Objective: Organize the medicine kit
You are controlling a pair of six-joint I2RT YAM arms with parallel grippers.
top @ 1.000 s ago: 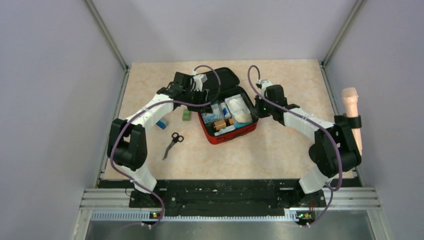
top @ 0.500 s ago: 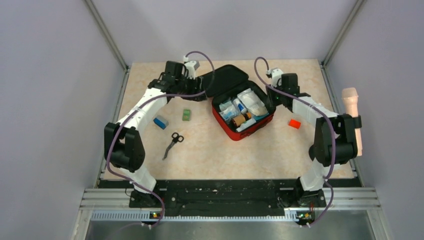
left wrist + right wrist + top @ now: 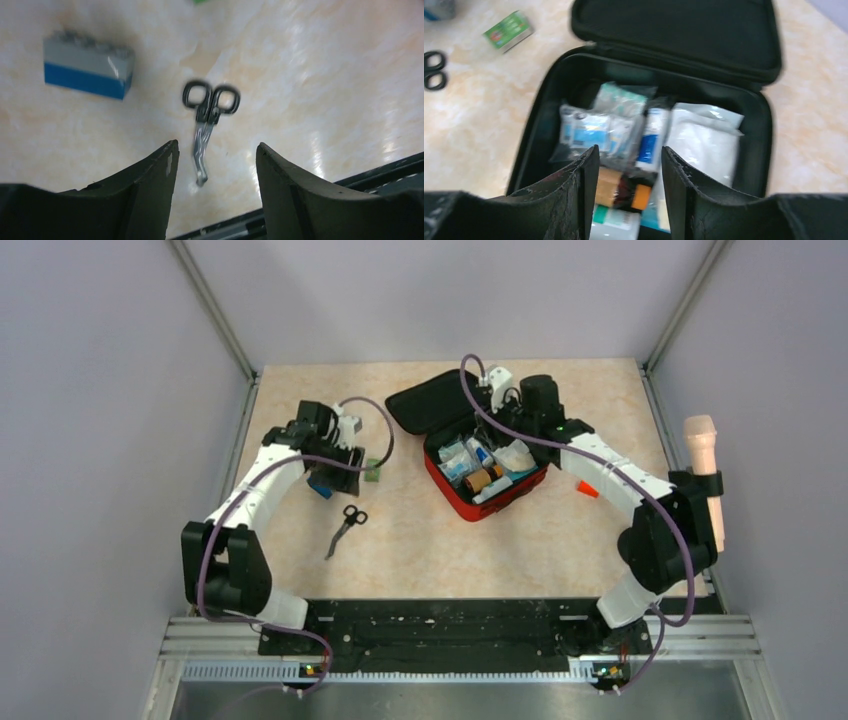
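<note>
Top external: medicine kit (image 3: pixel 497 502) lies open on table (image 3: pixel 450 560), a bit right of centre, lid (image 3: pixel 435 400) flat at back-left, black lining up. Inside: sachets (image 3: pixel 589 130), a tube (image 3: pixel 649 142), white pouch (image 3: pixel 704 145). Right gripper (image 3: pixel 630 148) hovers over the contents, jaws apart, nothing btwn them. Left gripper (image 3: pixel 215 150) is over bare table, jaws wide, empty. Scissors (image 3: pixel 207 112) lie just beyond its tips, blue-and-grey box (image 3: pixel 87 70) near them. Green box (image 3: pixel 507 31) sits left of kit, apart from it. Orange-red box (image 3: pixel 588 488) is right of kit. Print on green box and sachets is too blurred to read.
</note>
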